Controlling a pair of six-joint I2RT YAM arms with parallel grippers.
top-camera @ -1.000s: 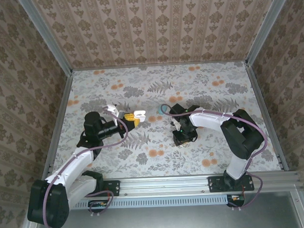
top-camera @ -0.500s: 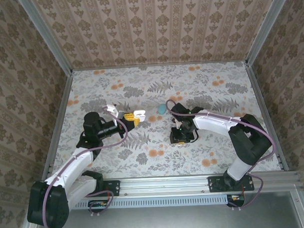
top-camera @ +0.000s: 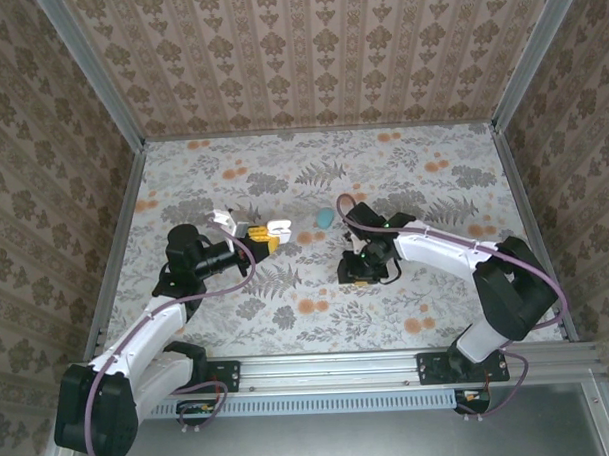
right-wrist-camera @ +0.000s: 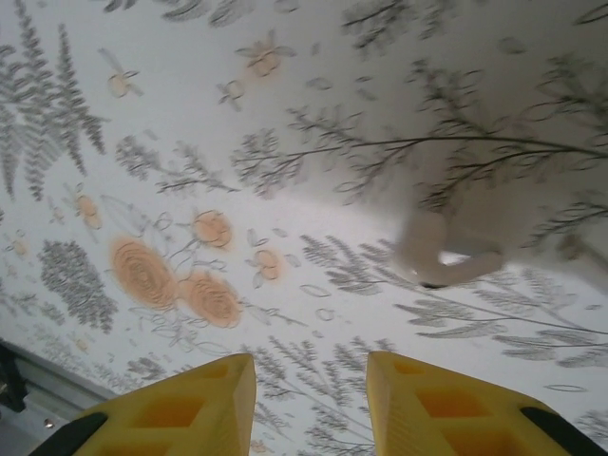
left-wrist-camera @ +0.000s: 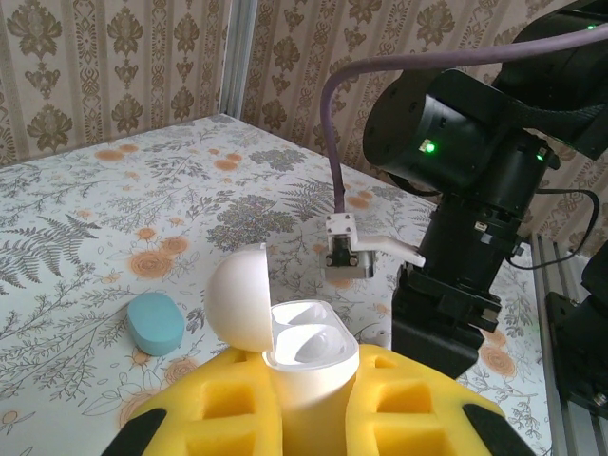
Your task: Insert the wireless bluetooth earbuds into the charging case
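Note:
My left gripper [top-camera: 268, 236] is shut on the white charging case [left-wrist-camera: 309, 356], held upright between its yellow pads [left-wrist-camera: 214, 408] with the round lid [left-wrist-camera: 237, 296] swung open and both sockets empty. The case [top-camera: 279, 229] shows left of centre in the top view. My right gripper [top-camera: 361, 274] points down at the table with its yellow fingers [right-wrist-camera: 190, 408] apart and nothing between them. A whitish earbud [right-wrist-camera: 445, 255] lies on the cloth just ahead and to the right of that gripper [right-wrist-camera: 309, 366], not touching it. A small white piece [left-wrist-camera: 380, 335] lies by the right gripper's base.
A teal pebble-shaped case [top-camera: 325, 217] lies shut on the floral cloth between the two grippers, also in the left wrist view [left-wrist-camera: 155, 321]. Patterned walls and metal rails [top-camera: 122, 244] enclose the table. The right arm [left-wrist-camera: 465, 190] stands close in front of the held case.
My right gripper has risen a little and turned. The left arm and the open case have stayed put.

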